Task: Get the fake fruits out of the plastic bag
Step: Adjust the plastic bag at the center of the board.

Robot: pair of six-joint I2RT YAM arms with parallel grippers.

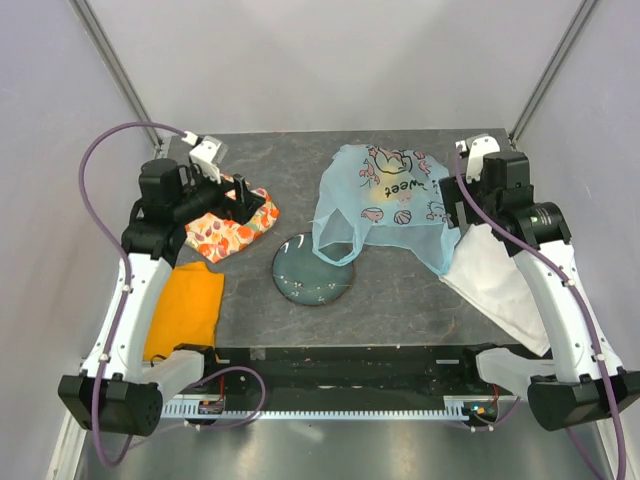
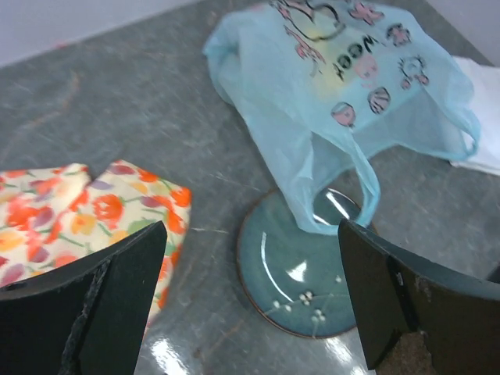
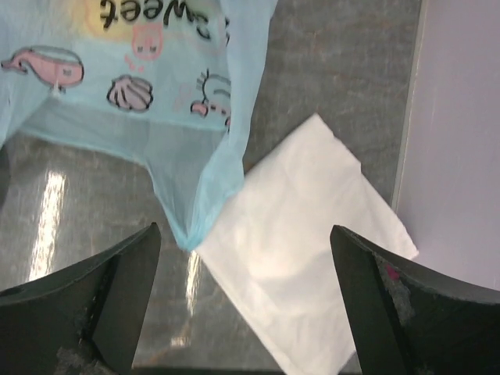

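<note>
1. Both end effectors are released, jaws spread wide and holding nothing. The left end effector (image 1: 252,205) (image 2: 251,234) hangs over the floral cloth (image 1: 225,235) and faces the bag. The right end effector (image 1: 463,200) (image 3: 244,234) hovers above the bag's right corner and the white cloth (image 1: 500,285).
2. The bag (image 1: 385,200) lies flat on the far, centre-right part of the tabletop (image 1: 400,300). One handle loop drapes onto the rim of the plate (image 1: 300,275).
3. None of the fruits shows outside the bag, so the task looks to be at its start, with no grasp made yet. A yellowish blur (image 2: 311,74) under the print may be a lemon or only printing; I cannot tell which.
4. Next, I judge, one end effector must pinch a handle or the closed corner. The other then opens the mouth or tips the bag. The film is thin and slippery, so a firm pinch on a doubled edge seems wise.
5. Lettering on the bag reads "weet", probably "Sweet", beside a pink whale and shells. No brand is legible.
</note>
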